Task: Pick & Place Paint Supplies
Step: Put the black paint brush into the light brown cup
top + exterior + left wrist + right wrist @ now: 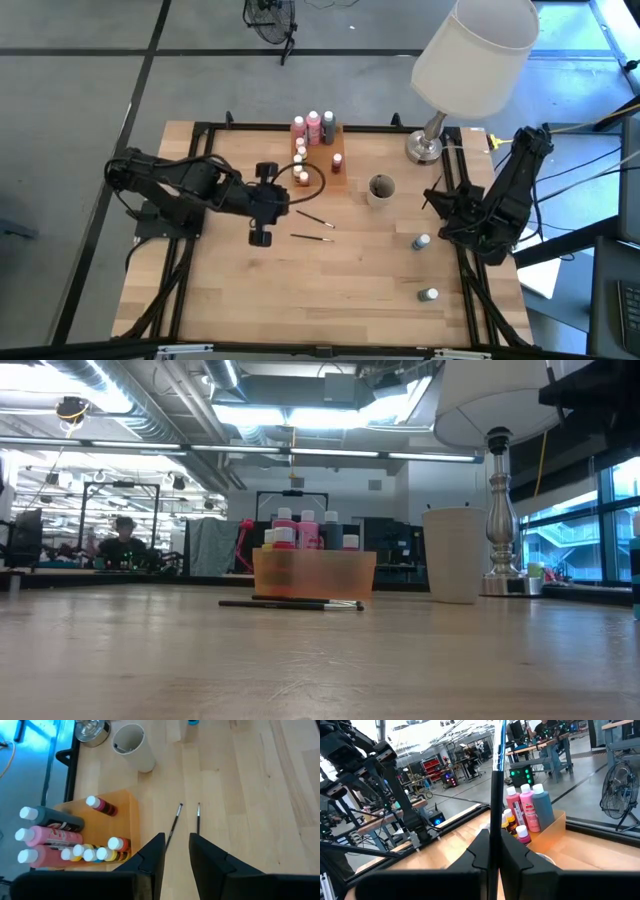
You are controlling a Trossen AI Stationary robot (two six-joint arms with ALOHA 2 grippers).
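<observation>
Grippers over table with paint supplies.
Left gripper [176, 851] part open, empty, above two brushes [172, 827]; right gripper [491, 851] clamped on upright brush [496, 775]; beyond, bottles [312, 128] in tray [131, 815]; two bottles [421, 242] loose near right edge.

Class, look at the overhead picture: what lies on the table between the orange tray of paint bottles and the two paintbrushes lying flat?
In the high view, nothing rests there: bare wood separates the orange tray from the two paintbrushes. The left wrist view shows the same, with the left gripper hanging above that stretch.

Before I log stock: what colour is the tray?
Translucent orange tray; left wrist view shows it best.
</observation>
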